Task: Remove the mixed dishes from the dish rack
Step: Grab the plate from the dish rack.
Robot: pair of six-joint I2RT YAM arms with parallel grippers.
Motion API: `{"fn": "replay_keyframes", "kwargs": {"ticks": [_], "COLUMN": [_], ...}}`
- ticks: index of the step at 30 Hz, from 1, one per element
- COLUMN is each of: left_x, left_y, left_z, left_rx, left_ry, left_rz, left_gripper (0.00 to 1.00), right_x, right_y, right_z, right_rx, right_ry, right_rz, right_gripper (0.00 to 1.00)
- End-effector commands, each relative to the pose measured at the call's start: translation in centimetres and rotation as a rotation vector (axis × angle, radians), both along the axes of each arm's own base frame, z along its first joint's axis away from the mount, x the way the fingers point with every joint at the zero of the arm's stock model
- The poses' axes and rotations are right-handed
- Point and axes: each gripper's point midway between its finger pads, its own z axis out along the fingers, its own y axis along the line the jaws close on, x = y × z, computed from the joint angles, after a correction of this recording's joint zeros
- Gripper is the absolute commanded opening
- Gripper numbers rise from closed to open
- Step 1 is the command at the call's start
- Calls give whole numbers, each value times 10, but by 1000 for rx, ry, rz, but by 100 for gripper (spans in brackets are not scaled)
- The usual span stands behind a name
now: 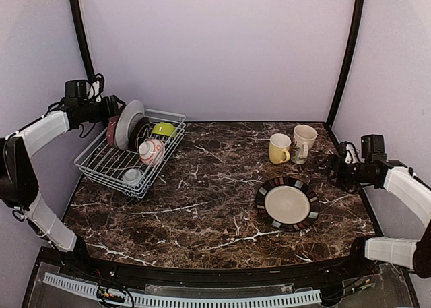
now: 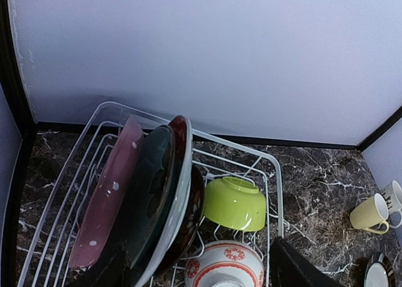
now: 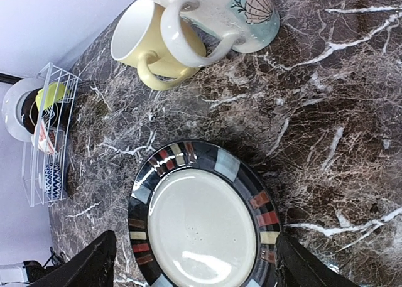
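The white wire dish rack stands at the table's left. Several plates stand upright in it, next to a lime-green bowl, a red-and-white bowl and a small striped bowl. My left gripper hovers open and empty over the rack's back. The left wrist view shows the plates, green bowl and red-and-white bowl below it. A yellow mug, a cream mug and a black-rimmed plate sit on the table. My right gripper is open above that plate.
The rack shows far off in the right wrist view, beyond the yellow mug and cream mug. Dark marble table lies between rack and mugs. Black frame posts stand at both back corners, with walls close behind.
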Motion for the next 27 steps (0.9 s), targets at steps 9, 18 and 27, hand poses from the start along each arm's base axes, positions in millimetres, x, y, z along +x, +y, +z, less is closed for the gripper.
{"fn": "replay_keyframes", "kwargs": {"ticks": [9,18,27], "left_x": [45,53,56], "left_y": [-12,-24,-25], "left_z": [-34,-53,-66], "left_rx": [-77,-83,-62], "left_ry": [217,237,265], "left_rz": [-85,-175,-202], "left_gripper": [49,25,28], "right_x": [-7,2,15], "right_y": [15,36,56], "right_z": [63,88,86], "right_rx": [-10,14,24], "right_ry": [-197,-239,-226], "right_rz": [117,165,210], "right_gripper": [92,92,92]}}
